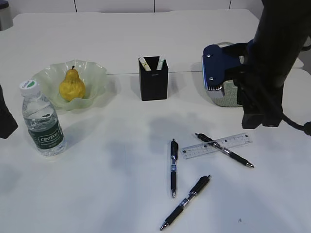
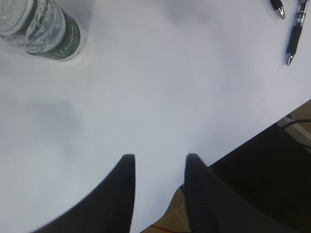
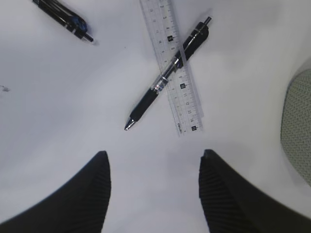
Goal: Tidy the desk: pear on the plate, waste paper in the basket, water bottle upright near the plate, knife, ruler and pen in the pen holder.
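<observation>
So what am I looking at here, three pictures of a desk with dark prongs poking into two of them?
It is a two-armed robot tidying a desk. One camera looks at the whole scene; the other two sit on the wrists, so the dark prongs are each gripper's fingers. The left gripper and right gripper are open and hold nothing. The pear lies on the plate, the water bottle stands beside it. Three pens and a ruler remain on the desk, one pen under the ruler. The pen holder stands behind.

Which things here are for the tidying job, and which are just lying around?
For the job: pear, plate, water bottle, pen holder, basket, ruler, three pens.
Just lying around: nothing.
</observation>
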`<state>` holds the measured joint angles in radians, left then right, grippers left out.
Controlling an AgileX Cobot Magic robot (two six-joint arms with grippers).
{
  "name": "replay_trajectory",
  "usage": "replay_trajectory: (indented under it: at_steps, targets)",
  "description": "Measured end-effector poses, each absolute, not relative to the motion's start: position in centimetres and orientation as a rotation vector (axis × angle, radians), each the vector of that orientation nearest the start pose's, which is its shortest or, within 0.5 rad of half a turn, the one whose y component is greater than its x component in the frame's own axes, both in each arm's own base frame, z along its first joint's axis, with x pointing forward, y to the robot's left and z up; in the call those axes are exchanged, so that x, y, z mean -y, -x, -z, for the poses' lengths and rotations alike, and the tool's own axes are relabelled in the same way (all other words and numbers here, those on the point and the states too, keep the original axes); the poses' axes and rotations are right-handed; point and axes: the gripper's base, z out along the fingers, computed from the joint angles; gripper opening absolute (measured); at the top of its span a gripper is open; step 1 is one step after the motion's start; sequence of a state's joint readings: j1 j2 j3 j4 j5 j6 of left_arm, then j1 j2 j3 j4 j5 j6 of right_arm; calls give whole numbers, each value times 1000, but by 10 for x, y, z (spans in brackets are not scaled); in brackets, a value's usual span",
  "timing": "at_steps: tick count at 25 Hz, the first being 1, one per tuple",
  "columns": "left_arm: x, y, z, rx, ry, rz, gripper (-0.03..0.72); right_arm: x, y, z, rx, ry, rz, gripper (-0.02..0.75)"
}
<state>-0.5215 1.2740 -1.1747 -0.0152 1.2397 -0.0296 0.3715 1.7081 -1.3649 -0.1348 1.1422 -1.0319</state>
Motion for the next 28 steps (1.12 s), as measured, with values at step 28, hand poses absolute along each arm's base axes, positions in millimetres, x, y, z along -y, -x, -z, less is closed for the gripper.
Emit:
replay_trajectory:
  at_steps: [28]
  targets:
    - [118,-203,-337,-2745,-686,144,237,-92,-357,-219,-2176,2129,268,460]
